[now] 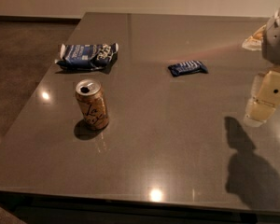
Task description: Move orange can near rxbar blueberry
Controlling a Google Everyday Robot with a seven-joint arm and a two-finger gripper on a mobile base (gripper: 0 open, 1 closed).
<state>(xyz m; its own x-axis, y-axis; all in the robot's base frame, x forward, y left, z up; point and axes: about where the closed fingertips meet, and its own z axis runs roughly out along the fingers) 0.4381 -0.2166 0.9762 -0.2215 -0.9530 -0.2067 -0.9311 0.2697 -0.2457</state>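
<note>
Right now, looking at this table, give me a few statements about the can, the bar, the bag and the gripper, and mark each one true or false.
1. The orange can stands upright on the table. True.
2. The rxbar blueberry touches the can. False: they are well apart, the bar to the can's right and farther back.
3. The blue and white snack bag lies behind the can. True.
4. The gripper is holding the can. False: it hangs over the table at the right edge of the view, far from the can.
</note>
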